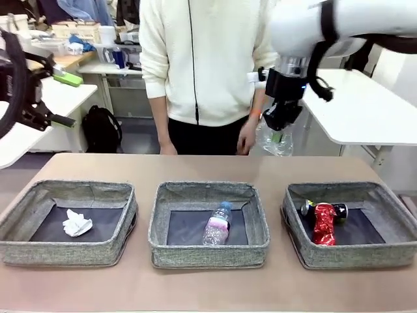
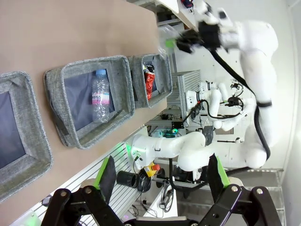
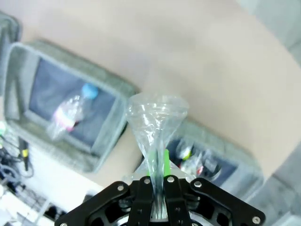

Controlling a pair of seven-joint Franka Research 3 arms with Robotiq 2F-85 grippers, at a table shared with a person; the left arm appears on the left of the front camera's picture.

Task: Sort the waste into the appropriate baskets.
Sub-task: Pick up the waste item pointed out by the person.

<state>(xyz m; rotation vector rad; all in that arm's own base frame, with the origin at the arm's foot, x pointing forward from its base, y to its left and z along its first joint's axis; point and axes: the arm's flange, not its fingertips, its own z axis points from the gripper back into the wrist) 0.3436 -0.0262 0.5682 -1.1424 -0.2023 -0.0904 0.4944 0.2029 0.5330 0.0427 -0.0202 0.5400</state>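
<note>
Right gripper [image 1: 279, 132] clamped tight on a clear, crumpled plastic bag [image 1: 276, 141], held high above the far edge of the table, just beside the person's hand [image 1: 247, 135]; in the right wrist view, film pinched flat between the green pads, loose end flaring outward [image 3: 156, 109]. Left gripper [image 2: 160, 174] parked off at the side, jaws spread wide, nothing between them.

Three shallow grey woven-fabric baskets in a row on the near side: left basket [image 1: 39, 244] with crumpled white paper [image 1: 77, 224]; middle basket [image 1: 163, 244] with a clear plastic bottle, blue cap and pink label [image 1: 217, 225]; right basket [image 1: 404, 228] with a crushed red can [image 1: 324, 223] and a dark can [image 1: 339, 210] beside it.

Risks, as a judgement: thin, slick plastic likely to slip from so narrow a pinch during the carry; light film possibly drifting sideways on release and landing on a basket rim or the table; hand close enough to be brushed by an abrupt move; release over the near right basket rather than the middle one a plausible sorting error.

Smooth brown tabletop [image 1: 208, 171], matte; white tables behind, a black backpack on the floor, other robot arms beyond in the left wrist view.
</note>
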